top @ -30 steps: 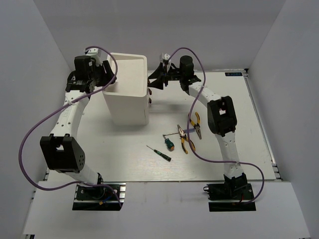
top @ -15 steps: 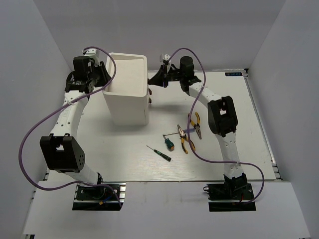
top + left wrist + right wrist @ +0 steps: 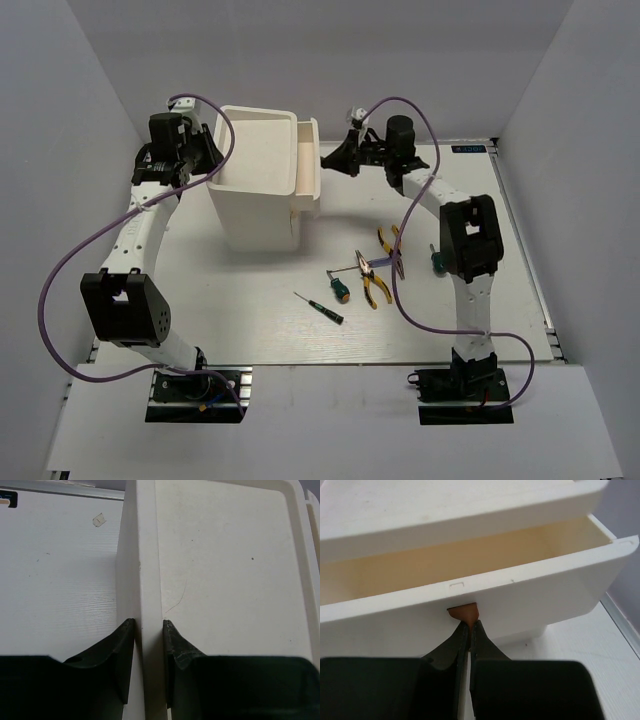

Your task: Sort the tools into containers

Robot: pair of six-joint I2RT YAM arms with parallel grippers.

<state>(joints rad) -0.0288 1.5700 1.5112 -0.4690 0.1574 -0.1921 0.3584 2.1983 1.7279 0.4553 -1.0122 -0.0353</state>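
White table (image 3: 250, 330): your left gripper (image 3: 148, 630) clamps the box (image 3: 255, 215) wall, your right gripper (image 3: 469, 627) pinches the knob (image 3: 462, 612) of the open drawer (image 3: 520, 592), and the tools (image 3: 375, 288) lie nearer, beside your right arm (image 3: 465, 240).

White drawer box (image 3: 255, 190); brown knob (image 3: 463, 612); yellow pliers (image 3: 377, 289).
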